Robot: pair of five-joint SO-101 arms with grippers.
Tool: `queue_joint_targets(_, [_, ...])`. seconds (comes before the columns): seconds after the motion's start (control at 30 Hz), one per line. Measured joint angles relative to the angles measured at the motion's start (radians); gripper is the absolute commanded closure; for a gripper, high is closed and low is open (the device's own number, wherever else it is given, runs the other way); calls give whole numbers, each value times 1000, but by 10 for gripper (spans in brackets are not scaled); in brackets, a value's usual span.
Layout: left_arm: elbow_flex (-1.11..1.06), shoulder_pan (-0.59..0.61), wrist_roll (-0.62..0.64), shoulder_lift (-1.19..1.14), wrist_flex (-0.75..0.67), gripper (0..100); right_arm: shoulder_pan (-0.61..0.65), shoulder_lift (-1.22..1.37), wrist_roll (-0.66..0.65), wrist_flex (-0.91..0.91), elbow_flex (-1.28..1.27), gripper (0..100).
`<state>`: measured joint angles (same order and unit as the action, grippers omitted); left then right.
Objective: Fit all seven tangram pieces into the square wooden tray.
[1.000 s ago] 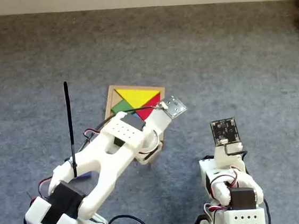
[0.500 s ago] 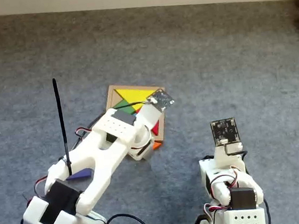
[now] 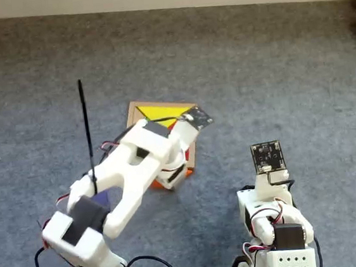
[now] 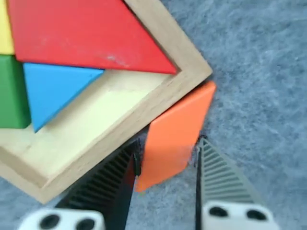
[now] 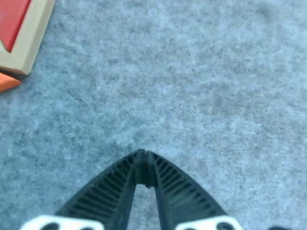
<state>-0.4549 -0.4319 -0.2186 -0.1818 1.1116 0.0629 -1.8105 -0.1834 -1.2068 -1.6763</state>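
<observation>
Swinging back over the tray (image 4: 192, 72), the left arm is now holding its claw (image 4: 165, 153) just outside one corner, closing on the orange piece (image 4: 175, 129) across its narrow width. Light, stiff and smooth, the piece is probably suiting that edge grip. Its long axis is pointing toward the corner, beside the rim. The right claw (image 5: 144, 165) is sitting closed over the table.

Soft, even light, faint short shadows

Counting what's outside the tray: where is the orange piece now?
In the left wrist view, the orange piece is between the left gripper's open fingers, outside the tray, against its outer wall near a corner.
</observation>
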Motion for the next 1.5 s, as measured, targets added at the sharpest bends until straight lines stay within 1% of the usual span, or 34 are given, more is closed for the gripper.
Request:
queue_joint_targets(0.1, [38,-6,-2,-32,31,937,0,0,0,0,0,982])
queue_joint_targets(0.37, [51,-9,-2,-23,57,938,0,0,0,0,0,982])
queue_joint_targets(0.47, [34,-8,-5,44,72,938,0,0,0,0,0,982])
queue_joint_targets(0.67, [-37,-6,-5,255,72,936,0,0,0,0,0,982])
queue_joint_targets(0.73, [-38,-3,-6,282,64,936,0,0,0,0,0,982])
queue_joint_targets(0.83, [-38,25,-61,285,21,936,0,0,0,0,0,982])
queue_joint_targets(0.97, [-40,100,-141,250,-63,934,0,0,0,0,0,982])
queue_joint_targets(1.2, [-40,107,-364,218,-84,927,0,0,0,0,0,982])
queue_joint_targets(1.27, [-40,109,-404,218,-84,878,0,0,0,0,0,982])
queue_joint_targets(1.33, [-40,109,-436,216,-89,802,0,0,0,0,0,982])
queue_joint_targets(1.4, [-40,106,-448,209,-94,748,0,0,0,0,0,982])
queue_joint_targets(1.5, [-40,106,-454,210,-94,761,0,0,0,0,0,982])
